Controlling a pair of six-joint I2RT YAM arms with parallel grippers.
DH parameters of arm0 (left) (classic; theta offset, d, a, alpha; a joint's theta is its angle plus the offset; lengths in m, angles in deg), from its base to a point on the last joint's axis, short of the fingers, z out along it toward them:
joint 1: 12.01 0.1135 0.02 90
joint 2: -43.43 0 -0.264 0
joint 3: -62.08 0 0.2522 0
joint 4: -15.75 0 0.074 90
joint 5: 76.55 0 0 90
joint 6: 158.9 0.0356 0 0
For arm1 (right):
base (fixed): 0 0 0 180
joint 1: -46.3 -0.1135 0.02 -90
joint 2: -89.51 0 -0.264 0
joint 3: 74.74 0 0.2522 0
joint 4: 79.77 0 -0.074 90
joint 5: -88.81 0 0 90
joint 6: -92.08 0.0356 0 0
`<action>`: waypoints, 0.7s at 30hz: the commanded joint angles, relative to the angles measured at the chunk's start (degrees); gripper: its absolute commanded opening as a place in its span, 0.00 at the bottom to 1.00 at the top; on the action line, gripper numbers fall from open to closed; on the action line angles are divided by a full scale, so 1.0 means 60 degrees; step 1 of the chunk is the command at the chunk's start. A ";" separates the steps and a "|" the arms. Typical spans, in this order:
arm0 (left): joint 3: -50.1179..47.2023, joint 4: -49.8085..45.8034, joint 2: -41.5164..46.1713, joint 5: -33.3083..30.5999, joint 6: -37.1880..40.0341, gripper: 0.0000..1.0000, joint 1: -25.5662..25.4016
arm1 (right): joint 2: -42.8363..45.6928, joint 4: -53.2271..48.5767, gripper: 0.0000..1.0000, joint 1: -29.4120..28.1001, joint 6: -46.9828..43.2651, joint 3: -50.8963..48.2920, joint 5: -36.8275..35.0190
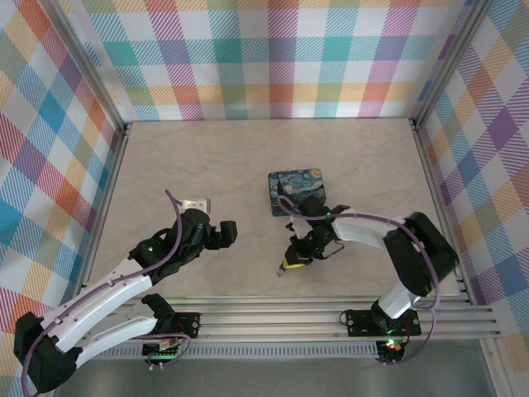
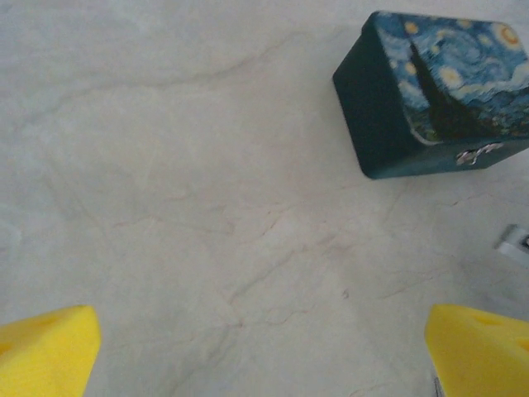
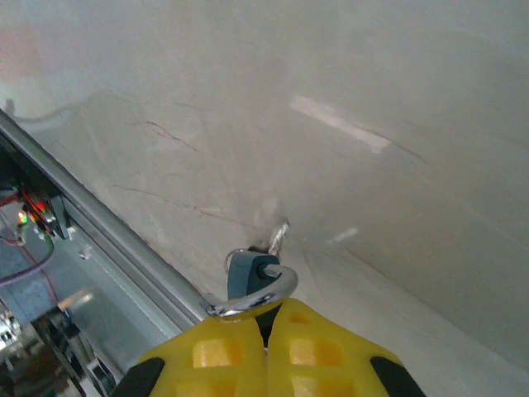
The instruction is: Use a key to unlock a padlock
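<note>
The right hand (image 3: 266,318) had its two yellow, waffle-moulded pads pressed together, clamped on the padlock (image 3: 242,273). The padlock stuck out just past the fingertips, a small rounded blue body with a thin, bright, curved silvery shackle (image 3: 263,295) lying across the pad tips. Just beyond the padlock, farther from the hand, sat a blurred silvery sliver (image 3: 278,235); what it was could not be told. Under this hand lay the worktop (image 3: 372,83), pale and smooth with faint marble-like veins. A ribbed aluminium rail (image 3: 124,240) ran diagonally beside the hand on the wrist view's left. From above, the right hand (image 1: 291,263) pointed down at the worktop (image 1: 207,165), near its front edge. The box (image 1: 297,192) lay flat a short way beyond it. The left hand (image 1: 225,234) hung well apart from the right one. Its yellow pads (image 2: 45,347) stood wide apart with nothing between them, over bare veined worktop (image 2: 207,165). Ahead of that hand and off to its right lay the same box (image 2: 430,91). It was a squat, round-cornered block with dark teal sides, a glossy swirling night-sky painting on its lid and a small silvery clasp (image 2: 479,153) on its near face.
</note>
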 commanded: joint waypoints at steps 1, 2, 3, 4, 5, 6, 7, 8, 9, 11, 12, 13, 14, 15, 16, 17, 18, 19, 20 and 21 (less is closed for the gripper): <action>-0.0093 -0.0564 0.0357 0.0076 -0.0400 1.00 0.0116 | -0.0462 -0.0226 0.00 -0.0091 -0.0643 0.0683 0.0281; -0.0079 -0.0659 0.0406 0.0086 -0.0366 1.00 0.0112 | -0.0512 -0.0415 0.00 -0.0086 -0.0791 0.0827 0.0132; -0.0060 -0.0729 0.0419 0.0075 -0.0324 1.00 0.0111 | -0.0511 -0.0582 0.01 -0.0095 -0.0919 0.0948 -0.0034; -0.0020 -0.0791 0.0410 0.0119 -0.0275 1.00 0.0118 | -0.0500 -0.0815 0.03 -0.0092 -0.1117 0.1080 -0.0198; 0.0023 -0.0836 0.0361 0.0149 -0.0220 1.00 0.0115 | -0.0456 -0.1085 0.08 -0.0088 -0.1273 0.1216 -0.0376; 0.0058 -0.0880 0.0314 0.0157 -0.0178 1.00 0.0109 | -0.0406 -0.1250 0.15 -0.0095 -0.1360 0.1305 -0.0542; 0.0135 -0.0924 0.0235 0.0159 -0.0126 1.00 0.0111 | -0.0326 -0.1400 0.21 -0.0087 -0.1440 0.1367 -0.0660; 0.0180 -0.0928 0.0132 0.0144 -0.0038 1.00 0.0112 | -0.0207 -0.1503 0.23 -0.0087 -0.1534 0.1391 -0.0726; 0.0242 -0.0927 0.0044 0.0134 0.0061 1.00 0.0132 | -0.0050 -0.1552 0.26 -0.0086 -0.1575 0.1385 -0.0848; 0.0337 -0.0852 -0.0116 0.0017 0.0319 1.00 0.0141 | 0.0274 -0.1574 0.34 -0.0088 -0.1604 0.1343 -0.1048; 0.0341 -0.0733 -0.0184 -0.0020 0.0500 1.00 0.0149 | 0.0464 -0.1542 0.36 -0.0084 -0.1618 0.1308 -0.1117; 0.0335 -0.0638 -0.0229 -0.0075 0.0604 1.00 0.0191 | 0.0609 -0.1518 0.37 -0.0084 -0.1610 0.1283 -0.1261; 0.0335 -0.0487 -0.0310 -0.0140 0.0628 1.00 0.0244 | 0.0771 -0.1487 0.40 -0.0086 -0.1544 0.1282 -0.1419; 0.0339 -0.0313 -0.0361 -0.0034 0.0667 1.00 0.0352 | 0.0968 -0.1478 0.43 -0.0084 -0.1460 0.1282 -0.1600; 0.0350 -0.0135 -0.0433 0.0143 0.0764 1.00 0.0430 | 0.1196 -0.1443 0.46 -0.0091 -0.1337 0.1278 -0.1774; 0.0361 0.0096 -0.0549 0.0343 0.0938 1.00 0.0571 | 0.1535 -0.1353 0.48 -0.0084 -0.1215 0.1212 -0.2017; 0.0406 0.0282 -0.0707 0.0573 0.1191 1.00 0.0724 | 0.1965 -0.1246 0.51 -0.0084 -0.1100 0.1115 -0.2480; 0.0530 0.0402 -0.0891 0.0817 0.1475 1.00 0.0933 | 0.2378 -0.1134 0.53 -0.0084 -0.1003 0.1023 -0.3006; 0.0782 0.0435 -0.1233 0.1024 0.1850 1.00 0.1223 | 0.2867 -0.0995 0.57 -0.0033 -0.0977 0.0944 -0.3680; 0.1017 0.0457 -0.1514 0.1174 0.2251 1.00 0.1463 | 0.3372 -0.0775 0.63 0.0056 -0.1015 0.0891 -0.4326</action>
